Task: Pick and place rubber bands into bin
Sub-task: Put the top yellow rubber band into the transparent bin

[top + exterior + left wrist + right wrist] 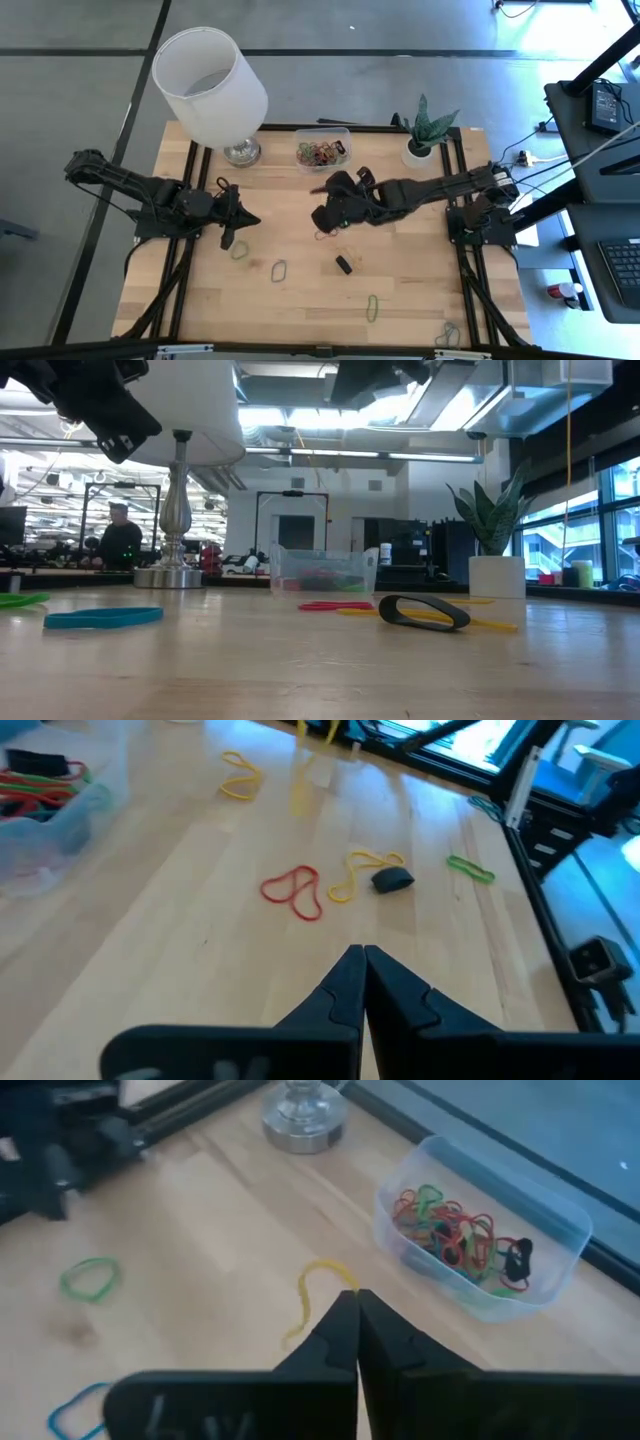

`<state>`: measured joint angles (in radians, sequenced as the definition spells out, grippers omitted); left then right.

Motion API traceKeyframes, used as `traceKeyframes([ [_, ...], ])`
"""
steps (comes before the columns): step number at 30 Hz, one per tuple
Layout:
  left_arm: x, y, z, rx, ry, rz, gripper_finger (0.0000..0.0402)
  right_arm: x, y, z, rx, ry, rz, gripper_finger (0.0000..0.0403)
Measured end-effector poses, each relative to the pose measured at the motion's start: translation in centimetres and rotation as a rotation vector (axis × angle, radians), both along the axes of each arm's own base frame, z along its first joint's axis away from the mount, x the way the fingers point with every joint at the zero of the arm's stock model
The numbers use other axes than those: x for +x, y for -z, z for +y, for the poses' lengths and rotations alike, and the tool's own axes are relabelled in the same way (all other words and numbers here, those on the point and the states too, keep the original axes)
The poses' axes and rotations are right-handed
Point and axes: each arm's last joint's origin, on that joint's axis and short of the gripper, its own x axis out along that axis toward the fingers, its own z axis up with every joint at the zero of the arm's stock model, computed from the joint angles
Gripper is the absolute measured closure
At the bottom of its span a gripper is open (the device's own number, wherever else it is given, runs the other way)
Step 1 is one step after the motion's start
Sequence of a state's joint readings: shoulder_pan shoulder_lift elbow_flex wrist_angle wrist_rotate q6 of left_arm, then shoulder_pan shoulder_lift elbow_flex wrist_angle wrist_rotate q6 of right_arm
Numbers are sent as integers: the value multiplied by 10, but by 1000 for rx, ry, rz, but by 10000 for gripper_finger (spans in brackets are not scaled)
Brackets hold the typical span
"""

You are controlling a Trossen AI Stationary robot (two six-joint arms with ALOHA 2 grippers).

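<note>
The clear bin point(322, 150) stands near the table's far edge, with several coloured rubber bands point(455, 1235) inside. Loose bands lie on the wood: a green one point(240, 248), a blue one point(279, 270), a black one point(344, 264), a red one point(293, 892) and another green one point(372, 307). My right gripper point(318, 216) hovers over the table's middle, on the near side of the bin, shut on a yellow band point(312, 1292). My left gripper point(250, 217) hangs shut above the wood to its left and holds nothing. My right gripper pinches the yellow rubber band at one end of its loop point(343, 1280), between the tips of its shut fingers. The rest of the band point(300, 795) hangs slack below them, lifted clear of the table.
A white lamp point(210, 78) with a metal base point(242, 152) stands left of the bin. A potted plant point(422, 148) is to its right. One more band point(447, 335) lies near the near right corner. Black frame rails point(470, 270) run along the table's sides.
</note>
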<state>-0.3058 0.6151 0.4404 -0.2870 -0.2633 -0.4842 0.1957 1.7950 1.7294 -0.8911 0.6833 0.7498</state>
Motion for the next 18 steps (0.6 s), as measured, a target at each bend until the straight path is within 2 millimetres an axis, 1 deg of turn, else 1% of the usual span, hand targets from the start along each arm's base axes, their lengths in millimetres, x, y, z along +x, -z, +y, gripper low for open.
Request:
traceKeyframes([
  [5,1,0,2,27,-80,-8,400,6,1,-42,36,-47,71,403],
  [8,2,2,3,43,-130,-1,399,9,0,-73,39,-81,94,403],
  [12,6,5,3,71,-172,22,400,12,-5,-119,11,-142,64,403],
  [15,11,7,3,88,-201,23,399,9,-6,-154,-2,-150,60,403],
  [18,15,8,3,108,-240,17,397,1,0,-188,-6,-139,107,403],
])
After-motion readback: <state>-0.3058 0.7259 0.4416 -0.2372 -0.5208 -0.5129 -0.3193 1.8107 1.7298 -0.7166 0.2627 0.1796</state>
